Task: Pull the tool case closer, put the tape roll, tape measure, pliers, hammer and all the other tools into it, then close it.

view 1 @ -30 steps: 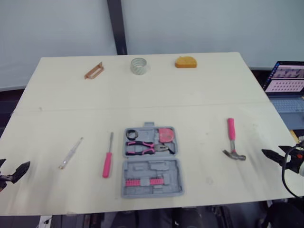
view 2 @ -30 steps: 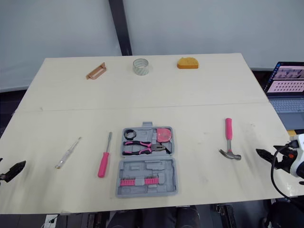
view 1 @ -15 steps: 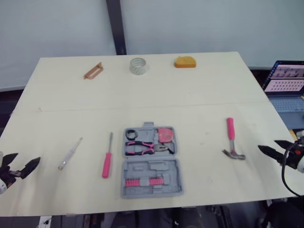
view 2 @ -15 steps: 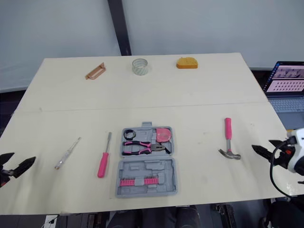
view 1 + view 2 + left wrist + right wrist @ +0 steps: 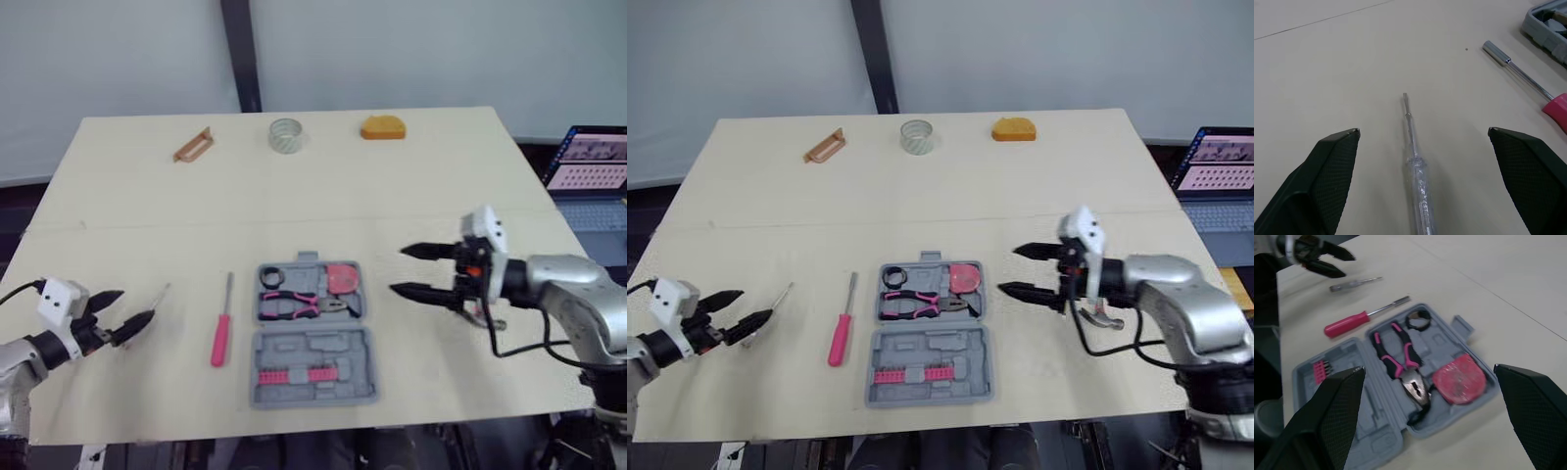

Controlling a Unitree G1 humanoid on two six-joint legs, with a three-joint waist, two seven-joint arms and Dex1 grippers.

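The grey tool case (image 5: pixel 312 333) lies open at the table's near middle. In it are a black ring (image 5: pixel 271 278), pink pliers (image 5: pixel 1396 360), a pink tape measure (image 5: pixel 1458 380) and pink bits (image 5: pixel 294 375). A pink screwdriver (image 5: pixel 222 325) lies left of the case. Further left lies a clear-handled screwdriver (image 5: pixel 1415 171), with my open left gripper (image 5: pixel 132 306) over its handle, well above the table. My right gripper (image 5: pixel 397 270) hovers open just right of the case. The hammer (image 5: pixel 1104 317) is mostly hidden behind it.
Along the far edge lie a copper-coloured handle (image 5: pixel 193 146), a clear tape roll (image 5: pixel 285 135) and a slice of bread (image 5: pixel 382 128). A laptop (image 5: pixel 593 162) stands off the table's right side.
Both grippers have come in over the table. The left moved right to the clear screwdriver. The right swung left past the hammer to beside the case.
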